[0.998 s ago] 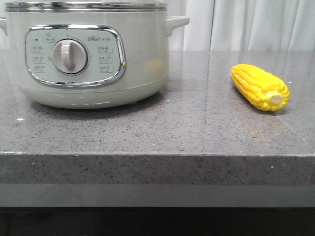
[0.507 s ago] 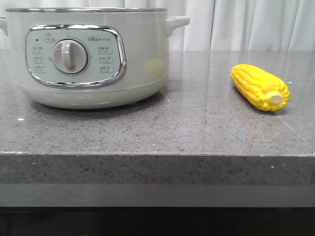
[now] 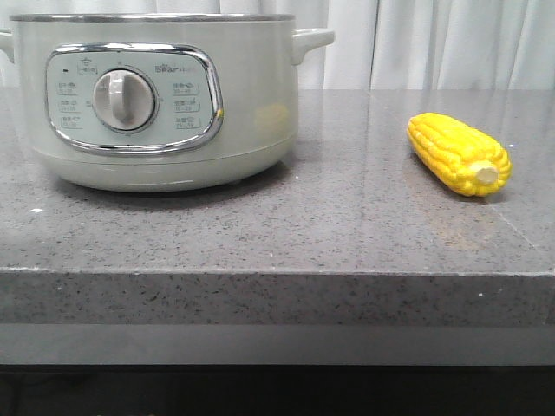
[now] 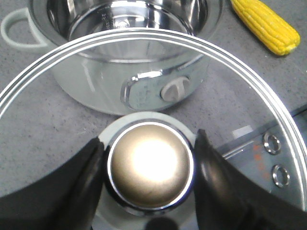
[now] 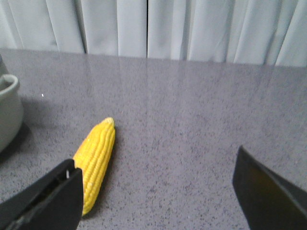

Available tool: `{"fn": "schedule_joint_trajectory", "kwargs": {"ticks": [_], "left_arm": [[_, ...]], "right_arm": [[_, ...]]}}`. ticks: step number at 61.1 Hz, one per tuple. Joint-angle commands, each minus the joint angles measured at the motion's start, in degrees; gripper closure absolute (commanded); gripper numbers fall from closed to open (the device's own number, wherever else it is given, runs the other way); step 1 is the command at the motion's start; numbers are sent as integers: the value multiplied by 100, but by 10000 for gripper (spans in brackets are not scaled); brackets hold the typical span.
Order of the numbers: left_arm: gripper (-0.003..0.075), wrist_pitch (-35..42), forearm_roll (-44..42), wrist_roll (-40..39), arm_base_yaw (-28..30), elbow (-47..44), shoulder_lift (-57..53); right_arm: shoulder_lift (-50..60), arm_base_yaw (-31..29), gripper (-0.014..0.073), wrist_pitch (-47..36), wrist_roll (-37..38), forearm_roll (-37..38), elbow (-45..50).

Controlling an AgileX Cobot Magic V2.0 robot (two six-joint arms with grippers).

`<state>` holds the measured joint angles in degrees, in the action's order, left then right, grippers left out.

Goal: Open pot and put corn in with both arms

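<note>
The pale grey-green pot (image 3: pixel 165 104) stands at the counter's left with no lid on it; the left wrist view looks down into its shiny steel bowl (image 4: pixel 134 14). My left gripper (image 4: pixel 149 143) is shut on the round metal knob (image 4: pixel 149 165) of the glass lid (image 4: pixel 144 32), which it holds above and in front of the pot. The yellow corn (image 3: pixel 460 154) lies on the counter to the right, well apart from the pot. My right gripper (image 5: pixel 156 162) hangs open over the counter, and the corn (image 5: pixel 96 158) lies just beside its one finger. Neither gripper shows in the front view.
The grey speckled counter (image 3: pixel 347 225) has its front edge close to the camera. White curtains (image 5: pixel 153 28) hang behind it. One pot side handle (image 5: pixel 8 110) shows in the right wrist view. Two round metal fittings (image 4: pixel 276 158) sit below the counter edge.
Two seconds ago the lid's steel rim still sat on the pot in the front view. It has risen out of that view. The corn has not moved.
</note>
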<state>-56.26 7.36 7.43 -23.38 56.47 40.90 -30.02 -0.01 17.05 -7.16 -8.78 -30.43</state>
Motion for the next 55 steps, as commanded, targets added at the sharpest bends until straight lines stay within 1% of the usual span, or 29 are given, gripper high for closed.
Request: {"fn": "schedule_joint_trajectory", "kwargs": {"ticks": [1, 6, 13, 23, 32, 42, 48, 55], "left_arm": [[503, 696, 282, -40, -40, -216, -616], [503, 685, 364, -50, -40, -554, -1121], [503, 554, 392, -50, -40, -929, -1792], [503, 359, 392, -50, -40, -1045, -2323], [503, 345, 392, -50, -40, -1045, -2405], [503, 356, 392, -50, -40, -1045, -2405], [503, 356, 392, -50, -40, -1045, -2405], [503, 356, 392, -50, -40, -1045, -2405]], "right_arm": [[-332, -23, -50, -510, 1, 21, -169], [-623, -12, -50, -516, 1, -99, -200], [-1321, 124, -50, -372, 1, -351, -395], [-2501, 552, -50, 3, 1, -705, -1111], [-3710, 767, -50, 294, 1, -1136, -1902], [-4891, 791, -50, 764, 1, -1422, -2757], [-5399, 791, -50, 920, 1, -1482, -3117], [-5797, 791, -48, 1003, 1, -1482, -3327]]}}
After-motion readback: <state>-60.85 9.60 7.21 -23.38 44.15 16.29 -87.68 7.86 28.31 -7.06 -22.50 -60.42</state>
